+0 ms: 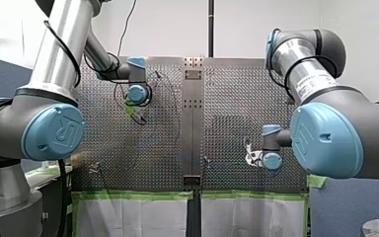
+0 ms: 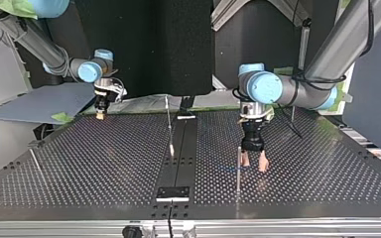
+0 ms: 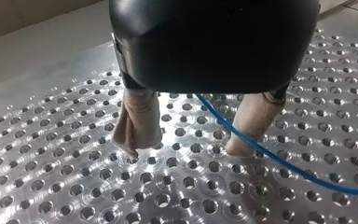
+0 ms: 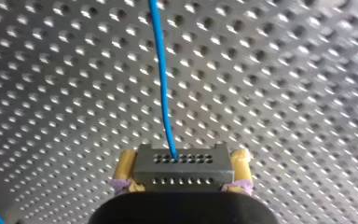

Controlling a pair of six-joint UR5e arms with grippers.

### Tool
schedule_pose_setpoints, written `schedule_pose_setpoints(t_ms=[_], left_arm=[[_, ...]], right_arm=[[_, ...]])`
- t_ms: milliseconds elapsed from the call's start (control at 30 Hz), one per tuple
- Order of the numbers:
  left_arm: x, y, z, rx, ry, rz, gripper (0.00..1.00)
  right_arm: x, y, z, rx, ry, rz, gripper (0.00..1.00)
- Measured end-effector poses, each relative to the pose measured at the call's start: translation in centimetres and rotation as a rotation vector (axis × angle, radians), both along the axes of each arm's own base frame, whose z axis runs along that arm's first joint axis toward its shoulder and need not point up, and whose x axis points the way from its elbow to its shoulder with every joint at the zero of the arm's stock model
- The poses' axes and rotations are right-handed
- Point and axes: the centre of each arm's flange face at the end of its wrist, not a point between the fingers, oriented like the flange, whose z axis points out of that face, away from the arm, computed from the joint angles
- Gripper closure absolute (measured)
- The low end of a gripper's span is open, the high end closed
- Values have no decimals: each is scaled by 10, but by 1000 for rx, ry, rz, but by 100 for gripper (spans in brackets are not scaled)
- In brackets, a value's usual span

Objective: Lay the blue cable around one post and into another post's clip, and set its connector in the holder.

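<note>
Left wrist view: one left claw point(image 3: 193, 147), rounded black body, two fingers point(image 3: 137, 123) wrapped in beige cloth-like pads. Spread wide, gripping nothing. Tips at or just above the table point(image 3: 51, 154), cannot tell which. One cable point(image 3: 279, 161), blue, thin, smooth, out from under the claw body, between the fingers, close against one of them, then curving away along the table. Table: flat shiny metal, regular grid of round holes.

Right wrist view: one right claw point(image 4: 182, 173), two yellow pads point(image 4: 125, 168), a purple band at each base. Closed on one connector point(image 4: 182, 161). Connector: grey rectangular block, matt, two rows of small round holes on its face, notched upper corners. Cable out of the upper row, straight ahead of the claw over the perforated sheet.

Top view: two arms, left arm point(image 2: 302, 94) and right arm point(image 2: 39, 44), silver tubes with blue joint caps. Four posts counted, all thin metal rods: near post point(image 2: 238, 168) upright just beside the left claw's fingers; mid post point(image 2: 169, 126) tilted, between the two claws; far post point(image 2: 33, 158) well apart from both; one more at the back right, behind the left claw. Right claw well apart from the left.
</note>
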Motion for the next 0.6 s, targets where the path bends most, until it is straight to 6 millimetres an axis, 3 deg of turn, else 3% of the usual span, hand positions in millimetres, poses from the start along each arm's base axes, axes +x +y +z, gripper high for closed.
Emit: schedule_pose_setpoints(t_ms=[467,600], left_arm=[[1,3,0,12,3,12,0],[1,4,0,14,3,16,0]], right_arm=[[5,39,40,34,-63,-13,97],[11,41,61,24,-83,9,97]])
